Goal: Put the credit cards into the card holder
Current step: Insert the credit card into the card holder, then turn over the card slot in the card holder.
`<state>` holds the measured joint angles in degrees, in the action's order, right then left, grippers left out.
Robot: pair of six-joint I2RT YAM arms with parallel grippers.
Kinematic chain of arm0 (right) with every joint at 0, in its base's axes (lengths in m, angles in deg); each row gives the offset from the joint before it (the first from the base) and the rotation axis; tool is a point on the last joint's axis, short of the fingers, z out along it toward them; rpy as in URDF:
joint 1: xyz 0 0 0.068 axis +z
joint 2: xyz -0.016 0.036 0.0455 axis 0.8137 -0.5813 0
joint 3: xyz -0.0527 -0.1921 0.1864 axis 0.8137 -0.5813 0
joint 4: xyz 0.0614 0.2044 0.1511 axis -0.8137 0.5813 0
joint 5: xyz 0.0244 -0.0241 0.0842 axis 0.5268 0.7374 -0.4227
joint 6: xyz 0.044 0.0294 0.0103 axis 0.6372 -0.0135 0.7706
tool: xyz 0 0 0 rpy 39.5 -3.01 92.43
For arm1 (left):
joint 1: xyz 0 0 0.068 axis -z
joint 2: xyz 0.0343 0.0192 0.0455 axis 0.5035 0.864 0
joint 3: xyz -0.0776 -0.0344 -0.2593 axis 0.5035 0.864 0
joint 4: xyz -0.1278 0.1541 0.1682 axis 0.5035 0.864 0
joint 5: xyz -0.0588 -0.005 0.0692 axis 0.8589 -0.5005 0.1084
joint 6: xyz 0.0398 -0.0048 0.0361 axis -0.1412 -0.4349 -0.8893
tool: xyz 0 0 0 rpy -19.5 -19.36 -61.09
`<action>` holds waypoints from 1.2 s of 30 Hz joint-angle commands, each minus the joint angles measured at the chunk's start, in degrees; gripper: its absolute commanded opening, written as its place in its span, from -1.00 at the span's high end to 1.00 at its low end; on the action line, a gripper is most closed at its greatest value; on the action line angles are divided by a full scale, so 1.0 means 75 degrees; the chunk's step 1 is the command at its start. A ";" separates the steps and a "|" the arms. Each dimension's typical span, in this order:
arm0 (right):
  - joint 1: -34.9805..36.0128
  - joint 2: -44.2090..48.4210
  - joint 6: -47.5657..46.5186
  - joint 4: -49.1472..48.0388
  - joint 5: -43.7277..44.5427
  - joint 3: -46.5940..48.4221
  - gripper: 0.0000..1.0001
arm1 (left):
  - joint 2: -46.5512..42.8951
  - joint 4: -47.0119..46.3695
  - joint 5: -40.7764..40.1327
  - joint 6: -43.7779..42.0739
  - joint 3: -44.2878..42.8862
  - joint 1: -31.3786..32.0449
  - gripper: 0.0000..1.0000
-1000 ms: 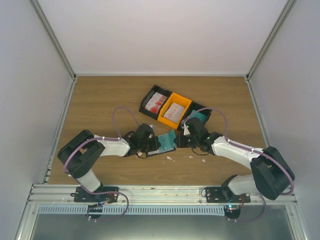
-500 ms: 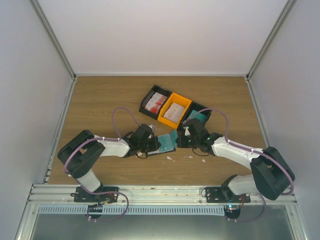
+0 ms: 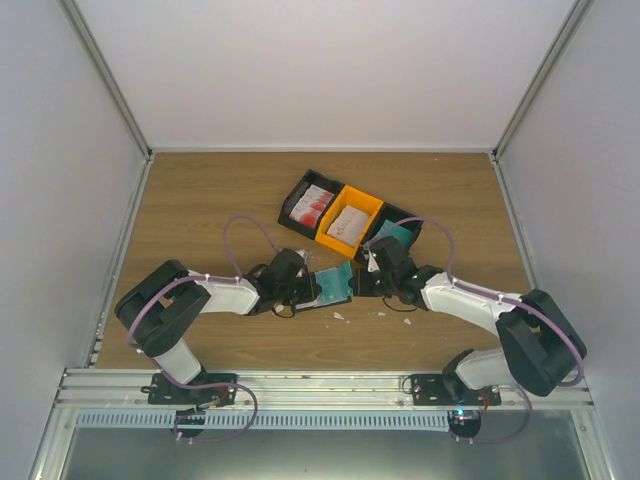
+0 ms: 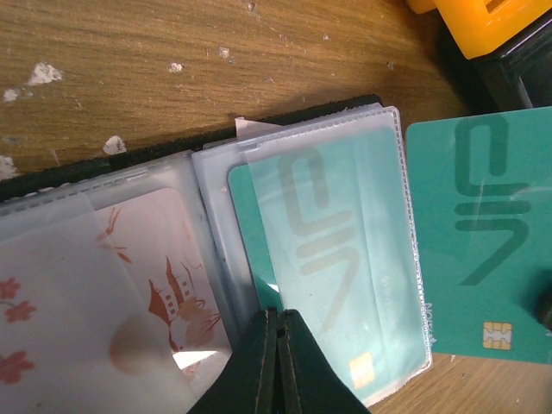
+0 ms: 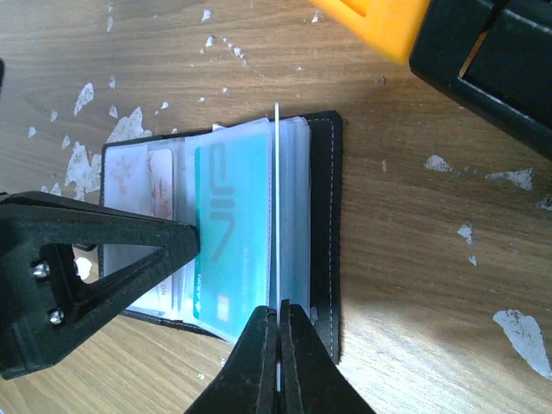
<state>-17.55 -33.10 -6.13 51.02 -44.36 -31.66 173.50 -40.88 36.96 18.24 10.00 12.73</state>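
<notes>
Teal card [image 4: 479, 241] was pinched on its edge by the right gripper [image 5: 278, 345] | left gripper [image 4: 276, 345] was pressed together, tip on a clear sleeve [image 4: 345, 155] | card holder [image 5: 323, 216] was laid open just under both grippers.

Three trays [image 3: 366, 197], one card holder [image 5: 323, 216]

Bright even light from above, soft shadows, wrist views slightly blurred at the near edge
</notes>
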 commanded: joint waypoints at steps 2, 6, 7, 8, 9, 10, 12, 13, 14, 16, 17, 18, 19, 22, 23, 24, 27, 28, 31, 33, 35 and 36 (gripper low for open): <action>-0.0024 -0.0179 -0.0026 -0.0204 -0.0155 -0.0066 0.99 | 0.0340 0.0421 -0.0143 0.0011 0.0277 -0.0044 0.98; -0.0050 -0.0220 0.0085 -0.0362 -0.0375 -0.0091 0.99 | 0.0349 0.0372 -0.0096 0.0032 0.0287 -0.0044 0.98; -0.0065 -0.0226 0.0121 -0.0440 -0.0483 -0.0109 0.99 | 0.0353 0.0352 -0.0090 0.0028 0.0278 -0.0041 0.98; -0.0077 -0.0245 0.0175 -0.0522 -0.0585 -0.0124 0.99 | 0.0353 0.0351 -0.0084 0.0029 0.0273 -0.0044 0.98; -0.0097 -0.0258 0.0239 -0.0604 -0.0696 -0.0144 0.99 | 0.0349 0.0336 -0.0079 0.0034 0.0274 -0.0044 0.98; -0.0112 -0.0277 0.0308 -0.0706 -0.0811 -0.0176 0.99 | 0.0343 0.0333 -0.0079 0.0026 0.0284 -0.0044 0.98; -0.0147 -0.0305 0.0476 -0.0900 -0.1095 -0.0236 0.99 | 0.0303 0.0332 -0.0079 0.0022 0.0294 -0.0044 0.97; -0.0192 -0.0298 0.0588 -0.1035 -0.1260 -0.0294 0.99 | 0.0261 0.0307 -0.0081 0.0024 0.0319 -0.0044 0.97; -0.0225 -0.0265 0.0690 -0.1157 -0.1424 -0.0380 0.99 | 0.0212 0.0282 -0.0058 0.0027 0.0344 -0.0044 0.95; -0.0335 -0.0243 0.0832 -0.1440 -0.1699 -0.0541 0.99 | 0.0073 0.0251 -0.0053 0.0024 0.0400 -0.0044 0.90; -0.0373 -0.0272 0.0856 -0.1518 -0.1805 -0.0575 0.99 | 0.0001 0.0262 -0.0050 0.0011 0.0401 -0.0036 0.87; -0.0415 -0.0335 0.0853 -0.1570 -0.1914 -0.0584 0.99 | -0.0070 0.0303 -0.0060 0.0011 0.0399 -0.0039 0.83; -0.0445 -0.0392 0.0852 -0.1631 -0.2023 -0.0585 0.99 | -0.0143 0.0349 -0.0093 0.0004 0.0392 -0.0033 0.79; -0.0468 -0.0519 0.0821 -0.1770 -0.2174 -0.0577 0.99 | -0.0449 0.0522 -0.0198 -0.0049 0.0375 -0.0034 0.72; -0.0468 -0.0562 0.0809 -0.1791 -0.2184 -0.0558 0.99 | -0.0554 0.0579 -0.0232 -0.0096 0.0370 -0.0033 0.68; -0.0468 -0.0576 0.0779 -0.1785 -0.2194 -0.0536 0.99 | -0.0696 0.0600 -0.0251 -0.0149 0.0385 -0.0033 0.63; -0.0467 -0.0598 0.0701 -0.1775 -0.2204 -0.0468 0.99 | -0.1132 0.0803 -0.0389 -0.0245 0.0385 -0.0021 0.53; -0.0473 -0.0604 0.0659 -0.1756 -0.2211 -0.0442 0.99 | -0.1257 0.0942 -0.0473 -0.0273 0.0365 -0.0021 0.52; -0.0467 -0.0585 0.0570 -0.1709 -0.2232 -0.0345 0.99 | -0.1670 0.1246 -0.0733 -0.0285 0.0366 -0.0021 0.50; -0.0450 -0.0540 0.0468 -0.1664 -0.2254 -0.0275 0.99 | -0.1964 0.1356 -0.0862 -0.0304 0.0391 -0.0021 0.48; -0.0407 -0.0500 0.0368 -0.1632 -0.2279 -0.0188 0.99 | -0.2252 0.1463 -0.1081 -0.0325 0.0390 -0.0021 0.46; -0.0368 -0.0486 0.0346 -0.1645 -0.2300 -0.0143 0.99 | -0.2408 0.1547 -0.1180 -0.0340 0.0376 -0.0021 0.45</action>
<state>-20.68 -37.30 -1.63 39.42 -60.51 -34.98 159.84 -31.40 32.85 16.90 12.20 12.71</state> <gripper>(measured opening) 0.021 0.264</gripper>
